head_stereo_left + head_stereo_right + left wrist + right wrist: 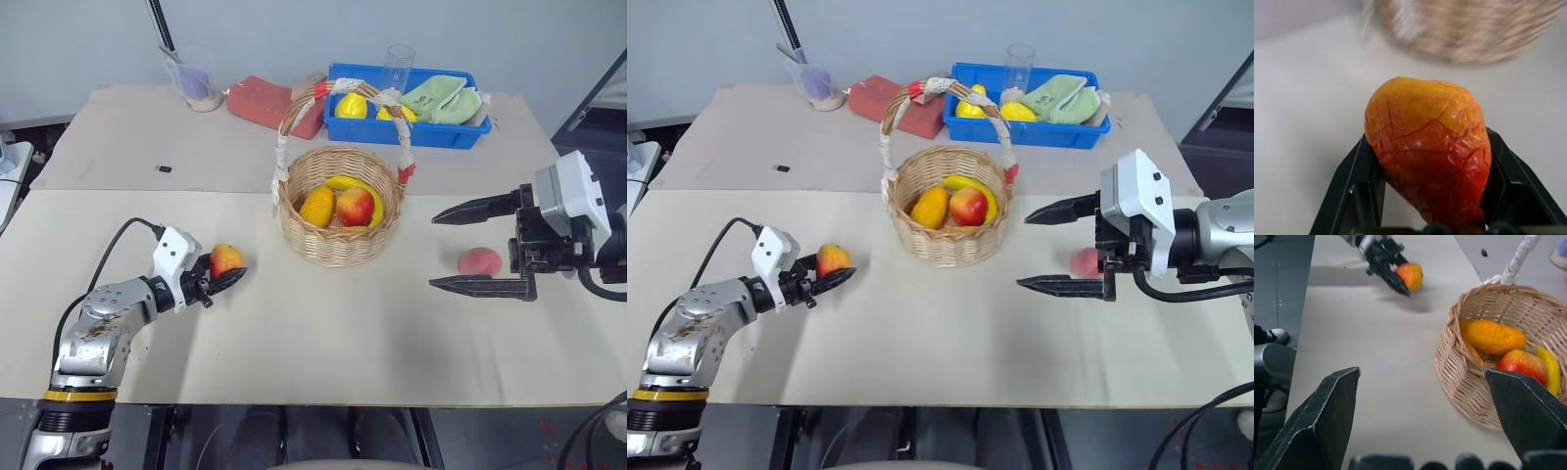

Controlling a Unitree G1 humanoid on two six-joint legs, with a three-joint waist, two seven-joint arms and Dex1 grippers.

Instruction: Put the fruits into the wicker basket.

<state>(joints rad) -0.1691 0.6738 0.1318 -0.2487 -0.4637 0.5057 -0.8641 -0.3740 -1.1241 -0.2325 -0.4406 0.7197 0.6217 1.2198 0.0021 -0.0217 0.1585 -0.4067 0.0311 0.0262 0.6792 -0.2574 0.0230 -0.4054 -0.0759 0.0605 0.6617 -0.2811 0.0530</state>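
Left gripper [223,278] pinches the mango [225,260] left of the wicker basket [339,245], right gripper [485,247] spread beside the peach [479,261]; the tapered mango may slip out before reaching the rim.

Counted one wicker basket [338,230], holding at least four fruits: orange mango shape [316,206], red-yellow apple [355,206], yellow banana [343,183], a partly hidden orange one. Two loose fruits outside: one red-orange mango [225,260], one pink peach [479,261]. One blue tray [431,134], two yellow fruits [352,106] plus green cloths inside. Two clear cups [193,78]. One red cloth [269,103]. Two grippers [470,250].
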